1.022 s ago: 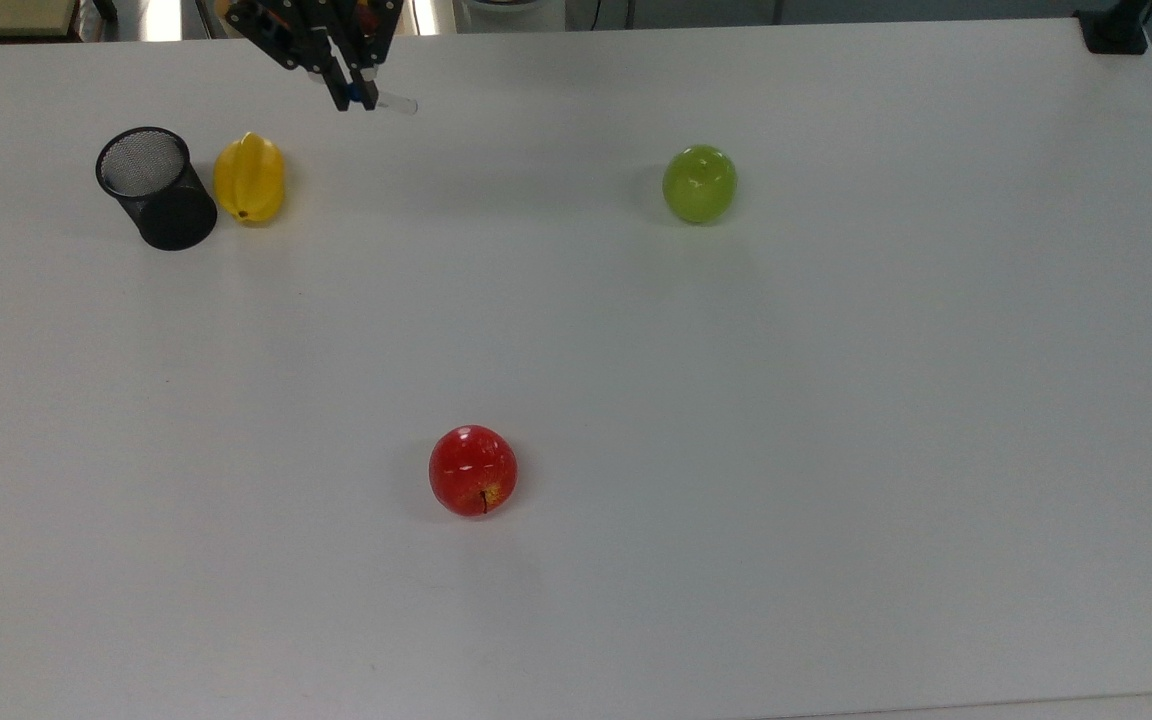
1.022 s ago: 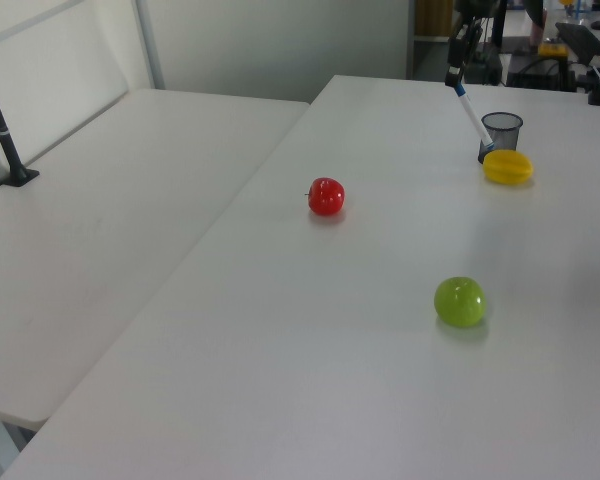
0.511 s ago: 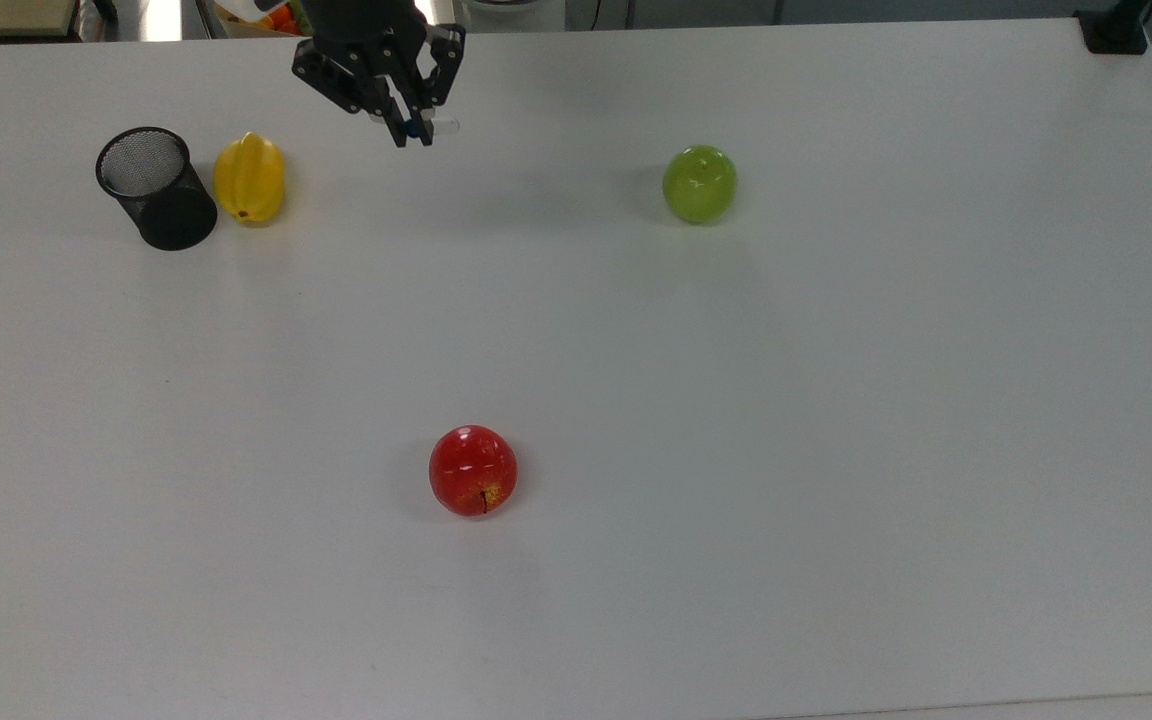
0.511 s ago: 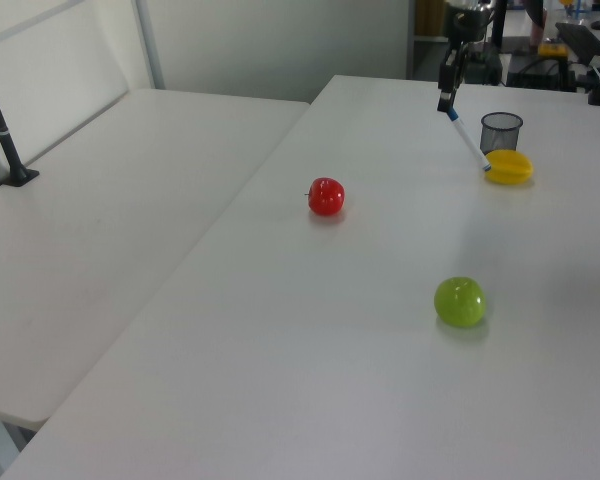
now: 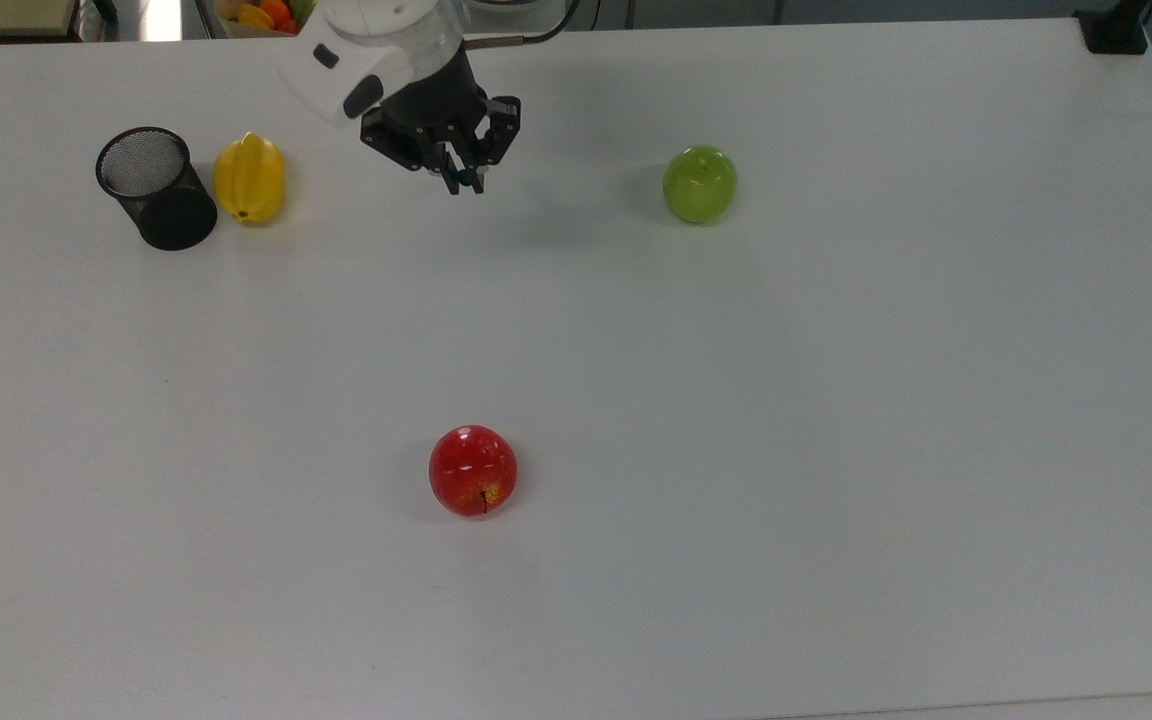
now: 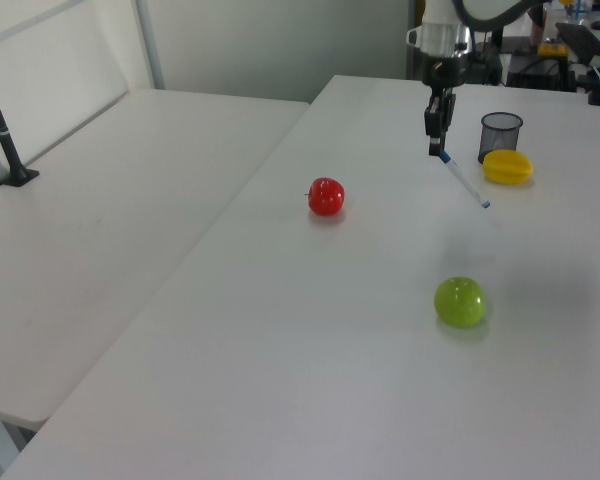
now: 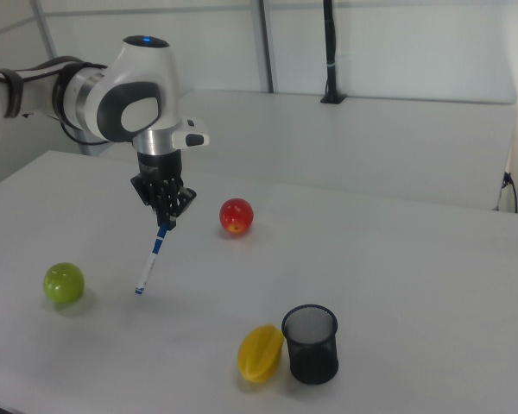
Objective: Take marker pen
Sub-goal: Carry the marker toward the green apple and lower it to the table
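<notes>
Tool (image 7: pixel 164 226) of your arm hangs above the white worktop (image 5: pixel 836 420), fingers clenched on the blue-capped upper end of the marker pen (image 7: pixel 150 259). You can see the pen dangling from the grip, tilted, with its white barrel slanting down toward the right view's left and its blue lower end clear of the surface. In the left view the tool (image 6: pixel 436 148) holds the pen (image 6: pixel 463 181) so that it slopes down toward the left view's right. In the top view your tool (image 5: pixel 463 178) sits between the yellow starfruit (image 5: pixel 249 179) and the green apple (image 5: pixel 699 183), well apart from both. The black mesh cup (image 5: pixel 154 187) stands upright just beside the starfruit, on the top view's left. The red apple (image 5: pixel 473 470) lies well apart, lower in the top view.
</notes>
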